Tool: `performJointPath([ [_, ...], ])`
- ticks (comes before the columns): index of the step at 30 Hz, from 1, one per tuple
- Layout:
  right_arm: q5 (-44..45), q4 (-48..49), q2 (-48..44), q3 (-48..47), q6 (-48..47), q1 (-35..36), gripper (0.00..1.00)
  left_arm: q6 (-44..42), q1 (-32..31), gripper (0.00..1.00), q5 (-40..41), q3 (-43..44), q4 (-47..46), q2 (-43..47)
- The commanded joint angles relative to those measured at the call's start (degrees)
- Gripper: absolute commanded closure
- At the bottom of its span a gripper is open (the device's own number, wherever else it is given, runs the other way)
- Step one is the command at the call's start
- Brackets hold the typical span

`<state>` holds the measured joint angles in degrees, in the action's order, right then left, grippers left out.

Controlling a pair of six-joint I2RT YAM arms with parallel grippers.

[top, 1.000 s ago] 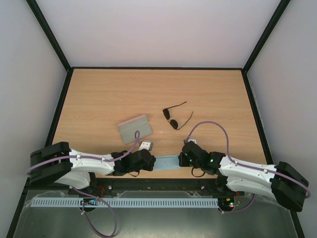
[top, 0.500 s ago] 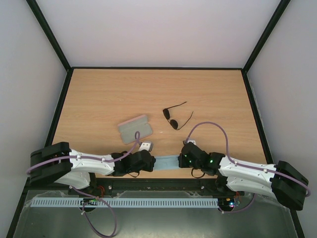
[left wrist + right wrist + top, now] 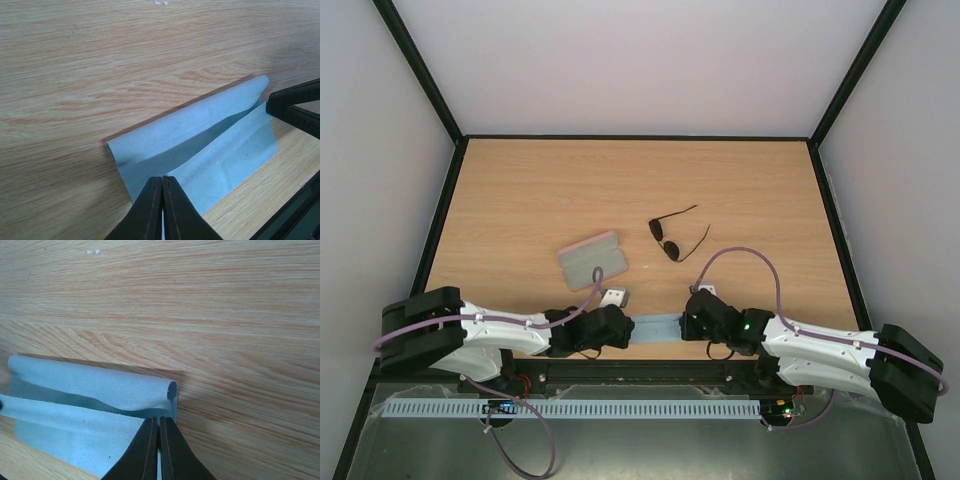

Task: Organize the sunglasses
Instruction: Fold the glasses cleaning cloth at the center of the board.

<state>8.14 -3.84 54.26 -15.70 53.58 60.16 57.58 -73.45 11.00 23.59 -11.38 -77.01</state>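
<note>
Blue cloth, doubled over on itself, lies at the near edge of a wooden table, caught from both ends by a pair of robot arms. The left gripper has its jaws clenched on the cloth at its left end, the black fingertips pressed tight together with fabric between them. The right gripper bites the same cloth at the opposite end, its jaws likewise closed on the fabric, just beside the rounded end of the fold. Between the two grips, a strip of the upper layer runs slightly raised off the layer beneath, while the far side of the cloth curves over in a soft roll that rests on the wood. In the left wrist view, the right arm's dark fingers show at the frame's right side, touching the cloth's far corner.

The sunglasses lie farther out, near the middle of the table, well apart from the cloth and from both grippers. Their thin temple arms are spread open and point towards the far right. To their left, close by but not touching them, lies a pinkish-grey case, set at a slant.
</note>
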Motion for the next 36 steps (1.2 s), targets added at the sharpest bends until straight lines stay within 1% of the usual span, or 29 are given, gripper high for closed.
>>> performJointPath([
  [1,1.6,-3.8,-1.6,1.1,1.4,1.0,0.95,0.5,-0.9,0.94,1.4,-0.3,0.3,0.9],
  [2,1.6,-4.0,-1.8,1.1,1.5,1.0,0.94,0.6,-1.0,0.93,1.4,-0.3,0.4,0.9],
  [4,1.7,-4.6,-2.6,1.2,1.7,1.2,0.87,0.7,-1.3,0.91,1.6,-0.1,0.6,1.1],
  [6,1.7,-5.1,-3.3,1.4,1.9,1.2,0.87,1.0,-1.6,0.88,1.8,-0.1,1.1,1.2],
  [7,1.7,-5.3,-3.7,1.4,1.9,1.3,0.86,1.1,-1.8,0.85,1.9,-0.1,1.3,1.4],
  [9,1.2,-5.6,-4.5,1.4,2.0,1.4,0.83,1.4,-2.1,0.81,2.4,-0.1,2.0,2.0],
  [10,1.1,-5.8,-4.9,1.4,2.2,1.5,0.82,1.6,-2.3,0.79,2.6,-0.1,2.5,2.5],
  [11,1.1,-6.0,-5.4,1.5,2.3,1.6,0.82,1.8,-2.4,0.74,2.9,-0.1,3.0,3.2],
  [13,0.8,-6.4,-6.5,1.4,2.4,1.9,0.81,2.0,-2.7,0.70,3.5,-0.2,4.1,4.5],
  [19,2.3,-7.2,-7.6,0.1,2.6,2.1,0.81,2.8,-2.7,0.64,6.7,0.3,7.6,7.1],
  [20,2.9,-7.3,-6.9,-0.8,2.3,2.1,0.81,2.3,-2.4,0.65,7.3,1.2,8.5,7.0],
  [21,3.5,-7.7,-6.0,-1.9,2.0,2.1,0.83,1.7,-2.0,0.69,7.5,1.8,8.8,6.7],
  [23,5.0,-8.2,-4.0,-3.9,1.3,2.1,0.84,0.5,-0.6,0.82,6.8,3.1,9.1,5.6],
  [25,6.9,-8.8,-1.7,-5.7,0.7,2.1,0.84,-0.8,0.9,0.91,5.7,4.3,9.2,4.1],
  [26,7.8,-9.2,-0.6,-6.6,0.4,2.1,0.84,-1.2,1.4,0.94,5.5,4.8,9.4,3.3],
  [30,9.9,-10.3,3.4,-10.0,-0.7,2.1,0.85,-2.2,2.4,0.98,4.9,5.9,9.3,1.5],
  [36,9.9,-10.9,8.1,-12.4,-1.9,2.0,0.94,-3.3,2.8,0.98,3.9,7.6,9.2,-1.8],
])
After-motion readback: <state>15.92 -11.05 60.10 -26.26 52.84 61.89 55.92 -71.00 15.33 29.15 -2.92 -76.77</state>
